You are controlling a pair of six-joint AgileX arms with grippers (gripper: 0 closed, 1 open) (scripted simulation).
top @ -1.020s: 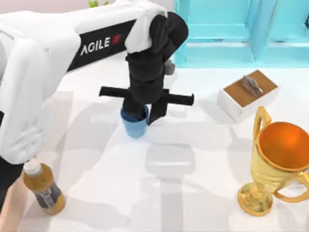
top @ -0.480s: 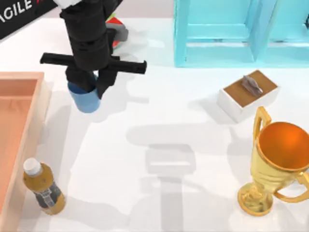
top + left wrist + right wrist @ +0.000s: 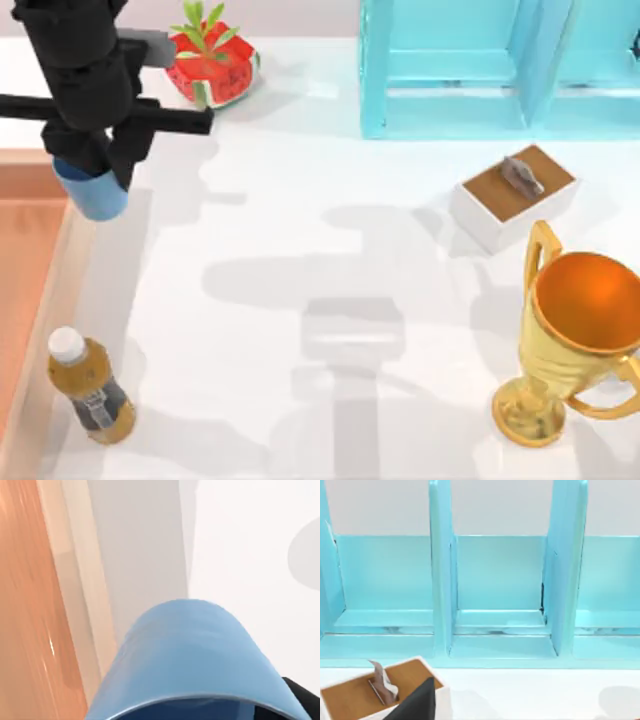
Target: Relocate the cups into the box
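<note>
A plain blue cup (image 3: 97,194) hangs above the table at the far left, with my left gripper (image 3: 90,168) shut on its rim. The cup is over the right wall of the wooden box (image 3: 52,290), whose orange-brown floor runs off the left edge. In the left wrist view the blue cup (image 3: 195,665) looms close, and beyond it lie the box wall (image 3: 80,605) and white table. My right gripper (image 3: 418,704) is parked low, facing the turquoise cabinet.
A juice bottle (image 3: 90,392) stands beside the box wall at the front left. A watermelon-like ornament (image 3: 212,66) sits at the back. The turquoise cabinet (image 3: 480,60), a small white box with a brown top (image 3: 515,195) and a gold trophy (image 3: 580,330) occupy the right.
My left gripper has carried the blue cup leftward from the table's middle to the box's right wall. The ornament behind it has come into view.
</note>
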